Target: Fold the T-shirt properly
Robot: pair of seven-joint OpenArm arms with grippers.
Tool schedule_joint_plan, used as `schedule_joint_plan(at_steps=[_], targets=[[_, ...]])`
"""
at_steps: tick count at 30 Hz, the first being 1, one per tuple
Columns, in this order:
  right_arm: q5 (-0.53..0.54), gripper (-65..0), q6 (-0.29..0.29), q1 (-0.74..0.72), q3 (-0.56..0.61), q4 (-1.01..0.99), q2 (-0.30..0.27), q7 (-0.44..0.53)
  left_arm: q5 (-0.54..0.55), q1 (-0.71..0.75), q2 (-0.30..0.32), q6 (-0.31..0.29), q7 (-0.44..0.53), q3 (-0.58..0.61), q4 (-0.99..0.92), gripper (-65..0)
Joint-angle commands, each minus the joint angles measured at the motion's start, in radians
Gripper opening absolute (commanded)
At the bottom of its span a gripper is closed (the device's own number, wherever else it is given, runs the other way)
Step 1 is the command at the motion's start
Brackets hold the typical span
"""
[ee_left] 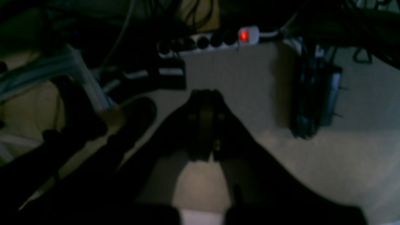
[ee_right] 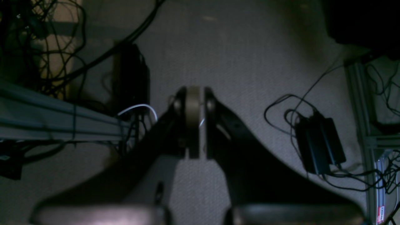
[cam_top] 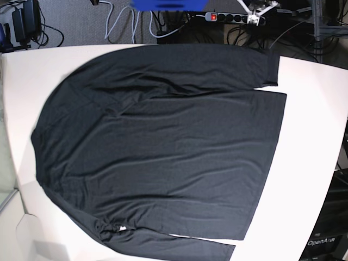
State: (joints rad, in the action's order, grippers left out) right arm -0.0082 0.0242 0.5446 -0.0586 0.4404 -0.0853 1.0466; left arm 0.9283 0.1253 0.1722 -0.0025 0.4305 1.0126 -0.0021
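Note:
The T-shirt [cam_top: 163, 147], black and long-sleeved, lies spread flat on the white table [cam_top: 312, 136] in the base view. Its neck sits at the left. One sleeve [cam_top: 185, 62] runs along the top edge and the other [cam_top: 185, 247] along the bottom. Only my left arm shows in the base view. In the left wrist view my left gripper [ee_left: 204, 93] is shut and holds nothing, hanging over grey floor. My right gripper [ee_right: 193, 92] is likewise shut and empty above the floor. No cloth appears in either wrist view.
A power strip [ee_left: 215, 39] with a lit red switch lies on the floor beyond the table [cam_top: 228, 17]. Black power adapters [ee_left: 312, 100] [ee_right: 320, 147] and tangled cables lie on the carpet. An aluminium frame rail [ee_right: 47, 118] crosses the left of the right wrist view.

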Motion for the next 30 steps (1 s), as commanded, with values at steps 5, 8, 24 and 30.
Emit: schedule_joint_plan(at_steps=[5, 8, 24, 30], targets=[[0.006, -65.0, -0.016, 0.048, -0.002, 0.004, -0.008, 0.099, 0.022, 0.041, -0.018, -0.144, 0.146, -0.054, 0.002, -65.0], [0.006, -65.0, -0.016, 0.061, -0.002, 0.005, -0.008, 0.130, 0.027, 0.070, -0.020, -0.210, 0.252, -0.077, 0.002, -65.0], [0.006, -65.0, -0.016, 0.065, -0.002, 0.005, -0.006, 0.133, 0.030, 0.276, 0.014, -0.232, 0.815, -0.077, 0.002, -65.0], [0.006, -65.0, -0.016, 0.065, -0.002, 0.005, -0.003, 0.133, 0.030, 0.339, 0.030, -0.232, 0.885, -0.077, 0.002, -65.0]])
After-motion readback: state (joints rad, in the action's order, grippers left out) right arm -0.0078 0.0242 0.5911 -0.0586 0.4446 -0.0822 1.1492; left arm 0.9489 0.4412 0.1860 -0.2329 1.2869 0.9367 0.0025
